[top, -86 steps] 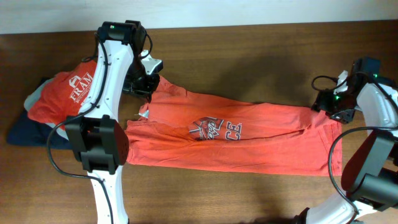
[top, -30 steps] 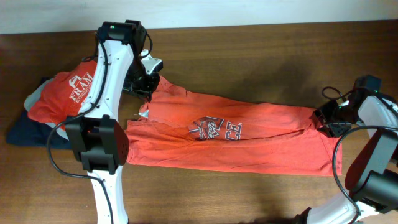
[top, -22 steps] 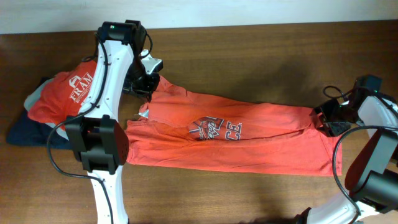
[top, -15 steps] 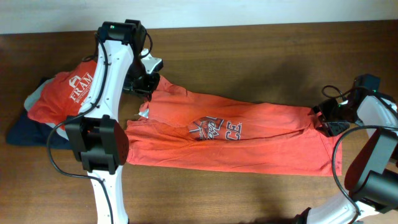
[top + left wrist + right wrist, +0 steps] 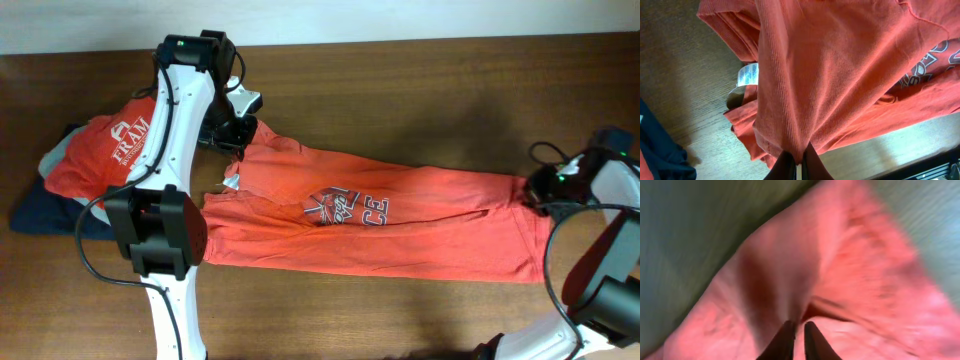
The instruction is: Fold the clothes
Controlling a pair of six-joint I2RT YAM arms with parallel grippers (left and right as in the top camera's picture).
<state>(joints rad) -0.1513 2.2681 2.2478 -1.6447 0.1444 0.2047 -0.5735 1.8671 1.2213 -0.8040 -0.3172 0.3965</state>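
Observation:
The clothes [image 5: 420,225], an orange-red T-shirt with a navy-and-white chest print [image 5: 350,208], lie stretched in a long band across the table. My left gripper [image 5: 238,140] is shut on the shirt's far left edge. In the left wrist view a fold of the cloth [image 5: 830,75] is pinched in that gripper [image 5: 800,159], with the white neck tag [image 5: 747,75] off to the left. My right gripper [image 5: 533,190] is closing on the shirt's right end. The blurred right wrist view shows cloth [image 5: 850,280] bunched between that gripper's [image 5: 799,330] near-touching fingers.
A pile of folded garments sits at the left: a red shirt with a white logo [image 5: 105,150] on top, navy cloth [image 5: 40,215] and grey cloth [image 5: 55,152] beneath. The left arm [image 5: 165,220] crosses the shirt's left end. The table's far edge [image 5: 400,40] meets a white wall.
My right gripper is closing on the shirt's right end and has shifted slightly toward the near side. The left gripper keeps its hold and has not moved.

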